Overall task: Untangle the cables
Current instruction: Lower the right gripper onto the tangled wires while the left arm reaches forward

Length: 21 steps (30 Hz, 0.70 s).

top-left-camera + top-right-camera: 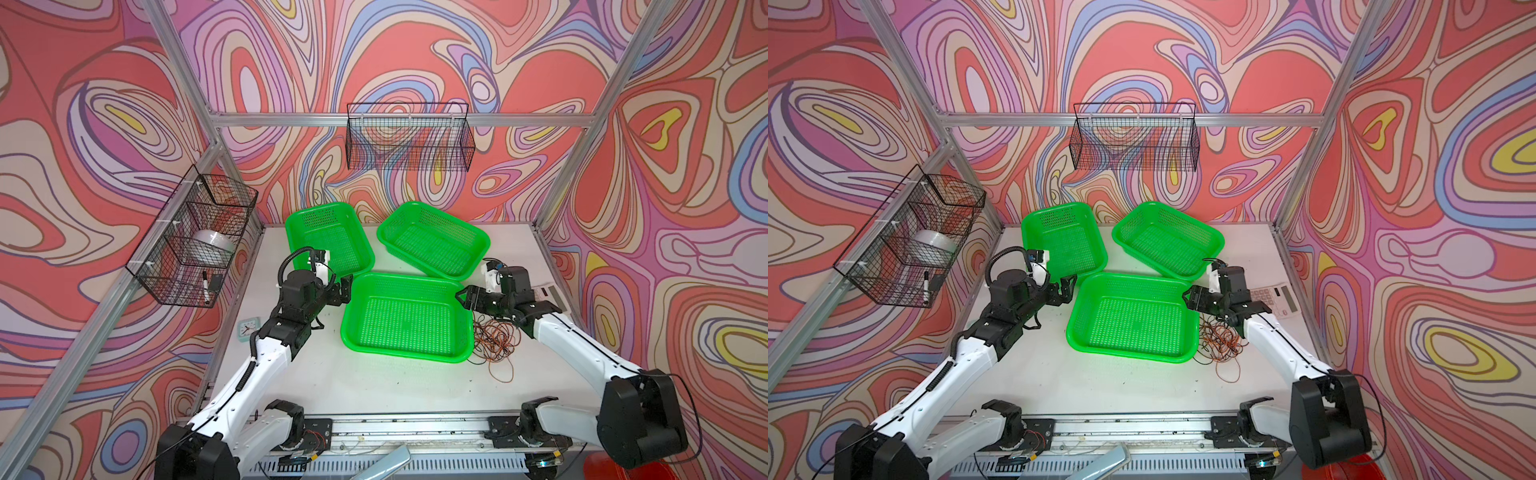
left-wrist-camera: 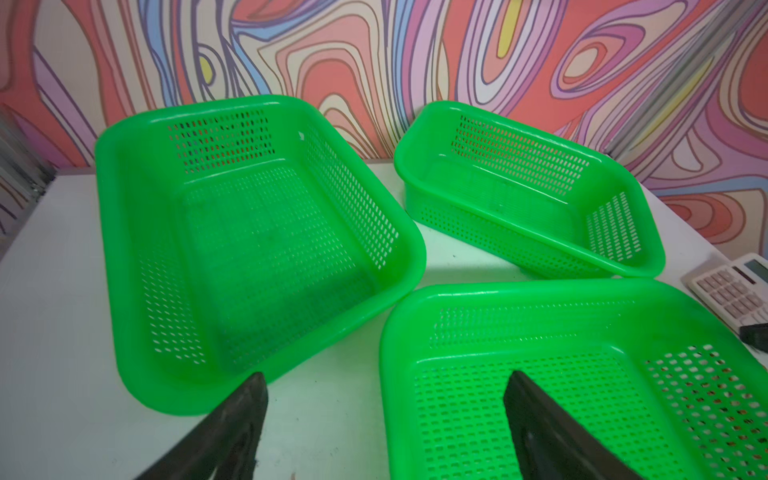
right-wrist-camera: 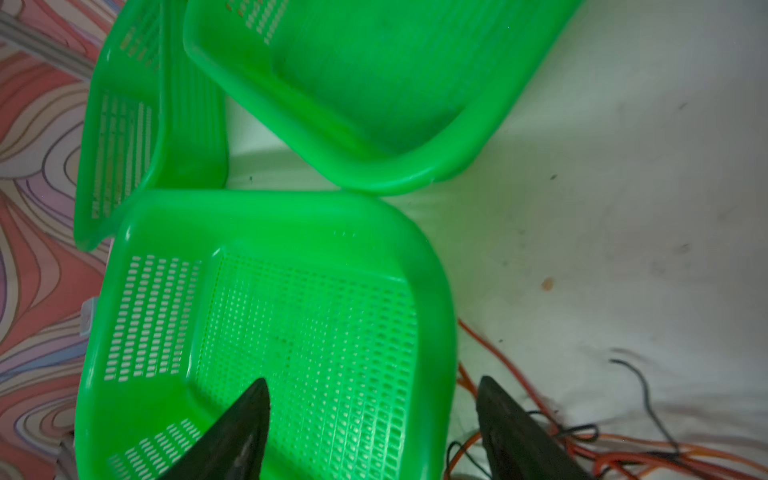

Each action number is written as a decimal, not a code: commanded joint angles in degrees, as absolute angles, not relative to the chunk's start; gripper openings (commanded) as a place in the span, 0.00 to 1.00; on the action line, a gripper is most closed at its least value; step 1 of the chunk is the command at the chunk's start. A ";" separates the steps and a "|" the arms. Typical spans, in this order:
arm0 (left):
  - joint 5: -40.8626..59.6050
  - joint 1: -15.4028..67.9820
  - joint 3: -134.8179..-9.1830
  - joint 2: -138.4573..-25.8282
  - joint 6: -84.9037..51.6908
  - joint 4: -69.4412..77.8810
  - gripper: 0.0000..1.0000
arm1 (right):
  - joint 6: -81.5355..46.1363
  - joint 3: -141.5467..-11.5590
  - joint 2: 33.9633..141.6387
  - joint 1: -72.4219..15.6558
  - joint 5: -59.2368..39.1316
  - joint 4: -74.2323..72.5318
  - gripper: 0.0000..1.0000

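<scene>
The cables [image 1: 494,337] [image 1: 1221,338] are a loose tangle of thin orange, red-brown and black wires on the white table, just right of the near green basket [image 1: 405,277] [image 1: 1133,277]. My right gripper [image 1: 462,297] [image 1: 1188,297] [image 3: 372,384] is open above that basket's right rim [image 3: 436,291], one finger over the basket's inside and the other over the cables [image 3: 623,453]. It holds nothing. My left gripper [image 1: 345,291] [image 1: 1068,291] [image 2: 387,380] is open and empty at the same basket's left rim [image 2: 540,286].
Two more green baskets stand behind, one at the back left [image 1: 320,208] and one at the back right [image 1: 436,210]. A calculator [image 1: 550,293] [image 2: 735,286] lies at the right wall, a small clock [image 1: 248,327] at the left. Black wire baskets [image 1: 409,137] [image 1: 195,237] hang on the walls.
</scene>
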<state>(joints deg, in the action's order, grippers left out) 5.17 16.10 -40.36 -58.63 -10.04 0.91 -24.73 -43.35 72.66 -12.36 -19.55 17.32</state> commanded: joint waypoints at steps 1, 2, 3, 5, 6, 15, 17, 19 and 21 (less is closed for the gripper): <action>6.44 18.20 -42.74 -58.00 -11.34 -3.38 0.92 | -26.88 -44.58 75.05 -14.66 -22.95 20.65 0.78; 6.45 18.78 -42.96 -58.15 -11.40 -3.58 0.93 | -27.01 -45.28 76.36 -15.67 -23.41 20.29 0.77; 6.57 19.25 -43.13 -58.34 -11.47 -3.65 0.93 | -27.19 -46.09 77.47 -16.77 -23.47 19.94 0.76; 6.47 20.36 -43.57 -58.66 -11.39 -3.93 0.93 | -27.33 -48.42 80.08 -19.89 -24.13 18.30 0.75; 6.35 20.75 -43.67 -58.69 -11.45 -3.83 0.94 | -27.33 -49.66 81.41 -21.32 -23.89 17.63 0.75; 5.45 21.62 -44.02 -58.36 -11.19 -4.25 0.94 | -28.24 -59.73 93.01 -28.83 -19.41 16.39 0.75; 5.68 21.60 -44.34 -58.52 -10.99 -4.56 0.94 | -26.46 -60.81 91.50 -28.89 -15.00 19.13 0.76; 6.59 21.70 -44.64 -59.11 -10.99 -4.68 0.94 | -24.84 -60.95 88.31 -28.76 -8.30 22.68 0.80; 7.61 22.17 -45.38 -60.05 -10.97 -4.74 0.95 | -24.54 -60.42 85.06 -28.74 -1.18 26.76 0.90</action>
